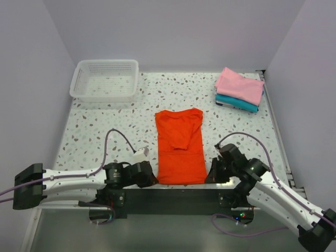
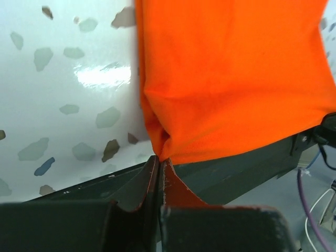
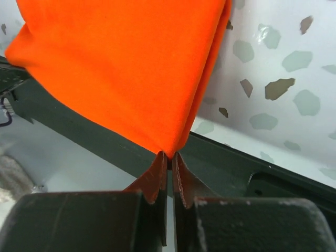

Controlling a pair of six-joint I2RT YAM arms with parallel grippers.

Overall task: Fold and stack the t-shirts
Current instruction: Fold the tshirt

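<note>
Pinching orange shirt (image 1: pixel 180 152) near corners: left gripper (image 2: pixel 159 163), right gripper (image 3: pixel 169 157), both closed tight on cloth; pink shirt (image 1: pixel 240 84) atop teal shirt (image 1: pixel 236 101), beyond its right side

My overhead camera sits high above the near edge of the worktop (image 1: pixel 94 126), looking down and forward across all of it from well back. My left wrist camera rides just behind the left gripper (image 2: pixel 159 160) and looks out along its jaws, very close to the worktop's near edge. The right wrist camera sits the same way behind the right gripper (image 3: pixel 169 155). All three views share the near hem of the orange-red t-shirt (image 1: pixel 181 157). Each wrist view takes one corner of it.
</note>
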